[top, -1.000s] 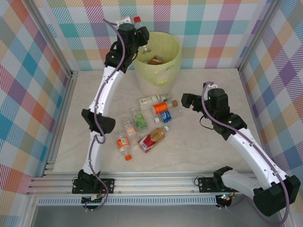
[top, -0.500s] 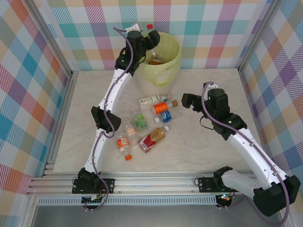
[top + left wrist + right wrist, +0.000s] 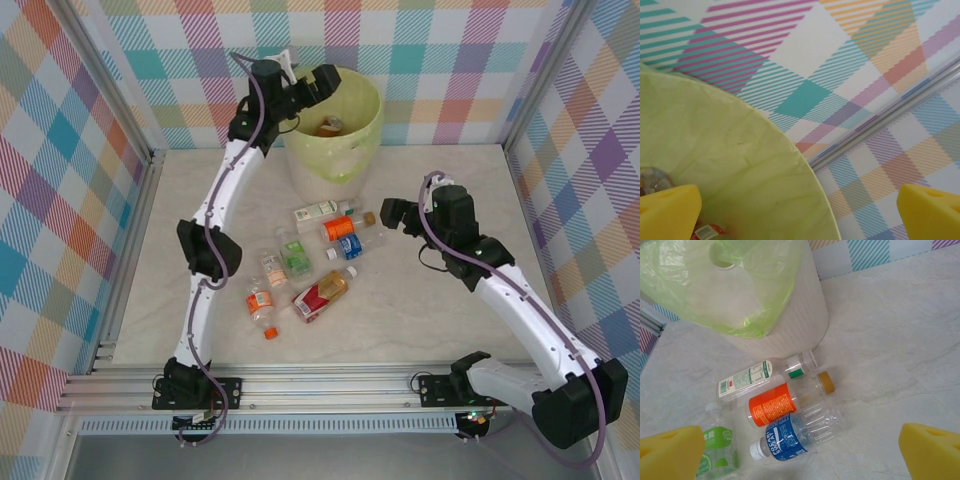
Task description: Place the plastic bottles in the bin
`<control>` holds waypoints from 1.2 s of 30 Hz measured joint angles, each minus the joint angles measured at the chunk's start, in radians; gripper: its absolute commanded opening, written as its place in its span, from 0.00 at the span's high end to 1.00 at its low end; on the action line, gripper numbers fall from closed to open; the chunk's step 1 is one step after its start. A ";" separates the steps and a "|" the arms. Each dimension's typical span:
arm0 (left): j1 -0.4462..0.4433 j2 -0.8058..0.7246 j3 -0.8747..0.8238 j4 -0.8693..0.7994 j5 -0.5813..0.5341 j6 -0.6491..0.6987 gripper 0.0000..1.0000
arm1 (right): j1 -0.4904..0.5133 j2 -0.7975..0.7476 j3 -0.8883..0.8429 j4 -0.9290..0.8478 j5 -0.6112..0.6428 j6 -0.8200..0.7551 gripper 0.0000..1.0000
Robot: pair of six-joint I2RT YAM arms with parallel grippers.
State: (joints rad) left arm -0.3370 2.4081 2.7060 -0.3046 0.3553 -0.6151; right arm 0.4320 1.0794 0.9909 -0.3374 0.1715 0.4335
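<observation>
The bin (image 3: 345,150), lined with a pale green bag, stands at the back of the table. At least one bottle (image 3: 330,127) lies inside it. My left gripper (image 3: 326,82) hovers open over the bin's left rim, holding nothing. In the left wrist view its yellow fingertips (image 3: 667,210) flank the liner (image 3: 725,150), with a red-labelled bottle (image 3: 707,232) below. Several plastic bottles (image 3: 345,227) lie in front of the bin. My right gripper (image 3: 390,213) is open just right of them, above the blue-labelled bottle (image 3: 790,437), the orange-labelled one (image 3: 772,407) and the white-green one (image 3: 747,380).
More bottles lie nearer the arms: a green-labelled one (image 3: 293,256), a red-labelled one (image 3: 322,293) and a small orange-labelled one (image 3: 260,302), with its orange-red cap (image 3: 271,333) on. Checked walls and metal frame posts (image 3: 115,110) close in the table.
My left gripper carried a red-capped bottle over the bin's rim and opened; the bottle has left its fingers. The right arm has barely shifted.
</observation>
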 measured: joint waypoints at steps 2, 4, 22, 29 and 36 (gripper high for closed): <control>0.026 -0.065 -0.082 0.005 0.011 -0.031 0.00 | 0.000 0.012 0.000 0.001 0.000 0.000 0.00; 0.048 -0.123 -0.136 0.010 0.011 -0.049 0.00 | 0.000 0.031 -0.007 0.010 0.000 0.001 0.00; 0.063 -0.528 -0.710 0.017 -0.230 -0.126 0.00 | 0.000 0.177 -0.128 0.075 0.085 0.266 0.00; 0.063 -0.575 -0.831 0.007 -0.270 -0.188 0.00 | 0.000 0.227 -0.198 0.128 0.081 0.494 0.00; 0.063 -0.766 -1.137 0.077 -0.280 -0.211 0.00 | 0.000 0.311 -0.207 0.188 0.006 0.623 0.00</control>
State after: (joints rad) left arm -0.2745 1.6417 1.5688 -0.2276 0.0753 -0.8265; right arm 0.4320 1.3907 0.7837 -0.1493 0.1772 1.0565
